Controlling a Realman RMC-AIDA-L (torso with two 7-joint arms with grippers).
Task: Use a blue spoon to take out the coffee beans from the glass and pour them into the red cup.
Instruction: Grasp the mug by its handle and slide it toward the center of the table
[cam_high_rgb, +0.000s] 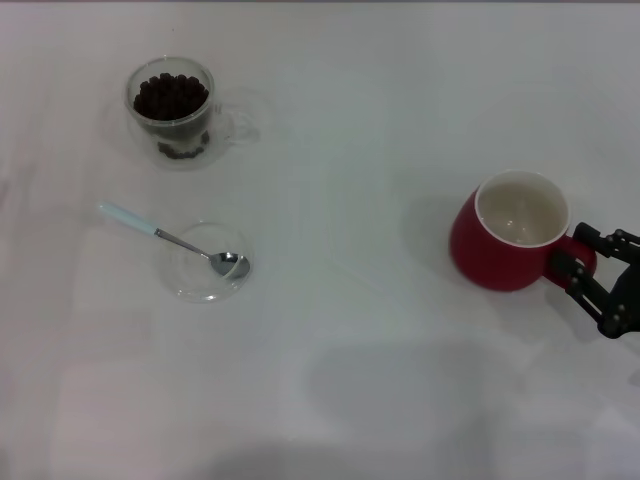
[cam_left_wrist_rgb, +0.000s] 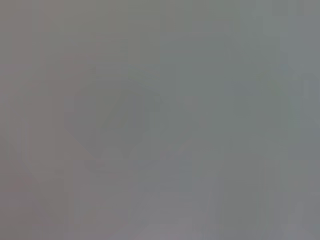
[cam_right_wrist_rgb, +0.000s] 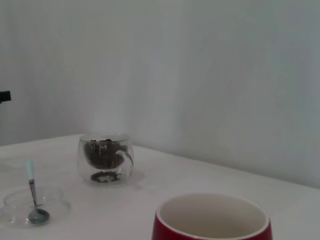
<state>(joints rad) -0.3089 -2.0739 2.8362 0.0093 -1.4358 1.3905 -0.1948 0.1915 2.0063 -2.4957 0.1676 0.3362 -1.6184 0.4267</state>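
While right pincer (cam_high_rgb: 578, 262) closes around red cup (cam_high_rgb: 503, 243) handle at surface (cam_high_rgb: 360, 150) right, blue spoon (cam_high_rgb: 170, 238) rests in saucer (cam_high_rgb: 208, 262); glass (cam_high_rgb: 172, 108) holds coffee beans (cam_high_rgb: 171, 97) far left.

The white table (cam_high_rgb: 380, 120) carries the glass (cam_high_rgb: 172, 110), saucer (cam_high_rgb: 208, 262) and red cup (cam_high_rgb: 505, 232).

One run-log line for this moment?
right end effector: at red cup handle | left: unseen | blue spoon: on saucer | coffee beans: in glass
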